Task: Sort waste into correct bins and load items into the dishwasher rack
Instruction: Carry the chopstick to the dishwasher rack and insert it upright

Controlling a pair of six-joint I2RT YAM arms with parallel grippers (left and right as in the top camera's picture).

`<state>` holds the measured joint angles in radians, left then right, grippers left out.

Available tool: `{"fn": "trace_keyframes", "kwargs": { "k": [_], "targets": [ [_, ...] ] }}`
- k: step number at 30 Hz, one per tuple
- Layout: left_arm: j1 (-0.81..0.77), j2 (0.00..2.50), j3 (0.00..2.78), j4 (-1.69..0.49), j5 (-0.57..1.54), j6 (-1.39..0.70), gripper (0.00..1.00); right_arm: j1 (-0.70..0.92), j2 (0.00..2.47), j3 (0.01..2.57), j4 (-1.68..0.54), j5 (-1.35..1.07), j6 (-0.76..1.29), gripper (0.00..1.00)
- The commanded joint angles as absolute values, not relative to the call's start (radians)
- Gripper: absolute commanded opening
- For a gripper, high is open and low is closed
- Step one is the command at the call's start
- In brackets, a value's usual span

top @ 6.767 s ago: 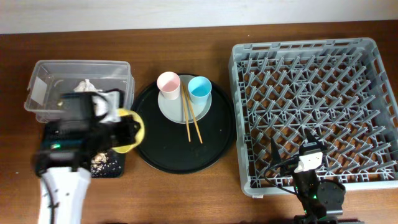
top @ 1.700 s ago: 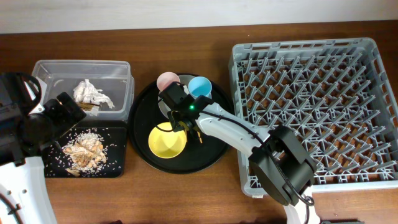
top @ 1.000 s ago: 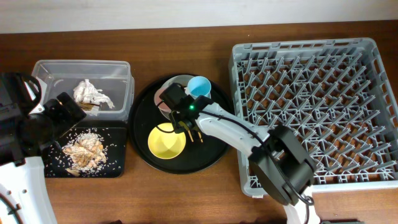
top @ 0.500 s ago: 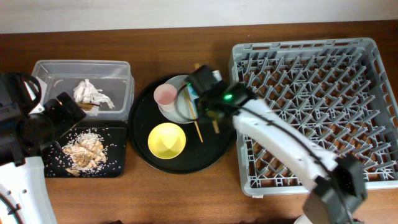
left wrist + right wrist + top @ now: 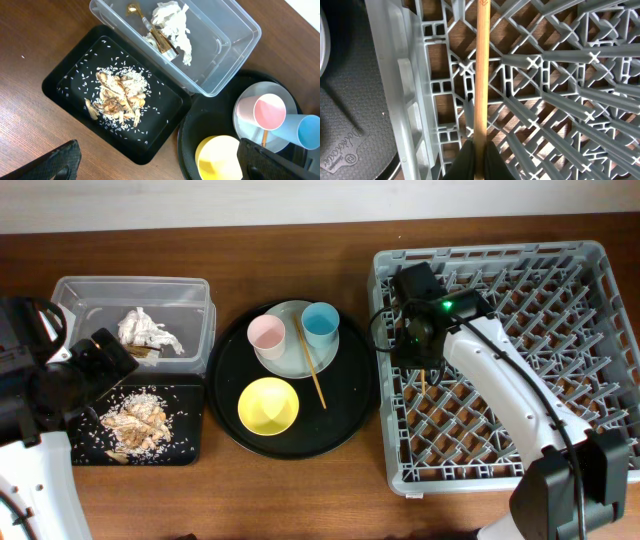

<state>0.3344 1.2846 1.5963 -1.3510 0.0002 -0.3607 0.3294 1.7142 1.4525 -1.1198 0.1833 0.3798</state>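
Observation:
My right gripper (image 5: pixel 420 350) is shut on one wooden chopstick (image 5: pixel 481 75) and holds it over the left part of the grey dishwasher rack (image 5: pixel 520 360), just above the pegs. A second chopstick (image 5: pixel 312 375) lies across the pale plate (image 5: pixel 290 368), which carries the pink cup (image 5: pixel 267 335) and the light blue cup (image 5: pixel 320 323). The yellow bowl (image 5: pixel 268 406) sits beside them. My left gripper (image 5: pixel 160 150) hangs open and empty above the shallow black tray (image 5: pixel 65 85) of food scraps (image 5: pixel 117 95). The clear tub (image 5: pixel 235 55) contains the tissue (image 5: pixel 172 20) and the wrapper (image 5: pixel 160 40).
The plate, cups and bowl rest on a large round black tray (image 5: pixel 350 415) between the bins and the rack. The rack's left wall (image 5: pixel 412 100) stands close to that tray's edge. Bare wooden table runs along the front and back.
My right gripper has lifted one chopstick off the plate and carried it right, over the rack. The light blue cup is uncovered again. The left arm has moved up and to the left.

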Motion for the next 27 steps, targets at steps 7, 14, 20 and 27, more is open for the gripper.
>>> {"fn": "trace_keyframes", "kwargs": {
  "k": [7,14,20,27],
  "targets": [
    [0.338,1.283,1.605,-1.353,0.001,-0.37,0.99,0.327,1.716,1.397,-1.036,0.15,0.216,0.05],
    [0.338,1.283,1.605,-1.353,0.001,-0.37,0.99,0.327,1.717,1.397,-1.023,0.076,0.213,0.05],
    [0.338,1.283,1.605,-1.353,0.001,-0.37,0.99,0.327,1.731,1.397,-0.983,-0.012,0.184,0.07],
    [0.338,1.283,1.605,-1.353,0.001,-0.37,0.99,0.327,1.784,1.397,-0.979,-0.012,0.205,0.11]
  ]
}}
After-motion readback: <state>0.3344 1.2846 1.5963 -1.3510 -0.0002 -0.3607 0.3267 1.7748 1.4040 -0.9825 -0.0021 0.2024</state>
